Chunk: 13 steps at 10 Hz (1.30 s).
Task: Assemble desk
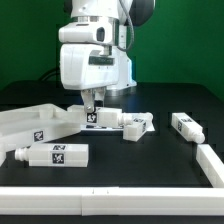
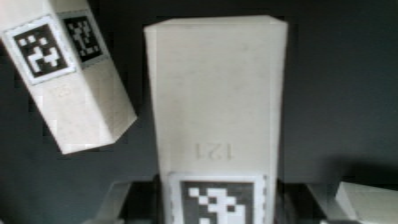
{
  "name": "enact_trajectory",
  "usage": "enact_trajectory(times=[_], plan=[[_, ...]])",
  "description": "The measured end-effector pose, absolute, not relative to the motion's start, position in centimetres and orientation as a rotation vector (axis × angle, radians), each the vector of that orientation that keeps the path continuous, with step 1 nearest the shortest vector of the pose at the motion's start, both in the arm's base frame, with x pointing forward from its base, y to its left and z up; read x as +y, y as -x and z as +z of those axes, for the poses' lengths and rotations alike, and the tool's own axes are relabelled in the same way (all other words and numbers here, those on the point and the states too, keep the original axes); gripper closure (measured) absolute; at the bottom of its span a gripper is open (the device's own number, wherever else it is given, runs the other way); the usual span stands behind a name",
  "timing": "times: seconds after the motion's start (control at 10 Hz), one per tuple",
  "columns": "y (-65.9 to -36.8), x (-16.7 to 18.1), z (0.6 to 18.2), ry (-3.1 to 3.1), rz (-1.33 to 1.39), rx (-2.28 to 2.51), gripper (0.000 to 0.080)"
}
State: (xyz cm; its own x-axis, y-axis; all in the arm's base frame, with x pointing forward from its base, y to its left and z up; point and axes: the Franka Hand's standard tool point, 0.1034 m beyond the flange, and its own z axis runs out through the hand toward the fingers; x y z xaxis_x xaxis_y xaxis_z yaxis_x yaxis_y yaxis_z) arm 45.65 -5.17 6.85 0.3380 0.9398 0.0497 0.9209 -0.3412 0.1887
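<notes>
"So, where is the gripper (image 1: 92,106)?"

"It is down low over the black table (image 1: 150,165). It is right on top of a white leg (image 1: 108,118) that is up off the table."

"Is it holding that leg?"

"Yes. Its fingers (image 2: 135,203) sit one on each side of the leg's middle, where the black-and-white tag is. They squeeze it."

"Where is the big flat piece?"

"The slab (image 1: 30,122) lies on the exterior view's left, near that leg."

"And the other legs?"

"A second leg (image 1: 138,125) lies just beside the first one, on the exterior view's right. A third leg (image 1: 186,126) lies further that way, well apart. A fourth leg (image 1: 55,154) lies in front of the slab, closer to the camera. They all lie on the table."

"What is that long white thing?"

"That is a white rail (image 1: 208,160) along the table's edge."
</notes>
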Motion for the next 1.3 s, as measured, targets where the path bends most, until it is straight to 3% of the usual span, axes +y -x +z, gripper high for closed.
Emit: enact_trajectory(times=[0.3, 0.5, 0.7, 1.1, 1.3], plan=[[-45.3, -4.1, 7.4, -2.26, 0.206, 1.958, 0.0521], [-42.7, -3.3, 8.3, -1.985, 0.159, 2.222, 0.0521], [-42.4, -5.5, 8.0, -1.864, 0.134, 2.317, 0.0521], [-41.5, -4.1, 7.6, -1.421, 0.075, 2.604, 0.0521], [-39.8, -2.9, 6.1, -1.079, 0.071, 2.783, 0.0521]])
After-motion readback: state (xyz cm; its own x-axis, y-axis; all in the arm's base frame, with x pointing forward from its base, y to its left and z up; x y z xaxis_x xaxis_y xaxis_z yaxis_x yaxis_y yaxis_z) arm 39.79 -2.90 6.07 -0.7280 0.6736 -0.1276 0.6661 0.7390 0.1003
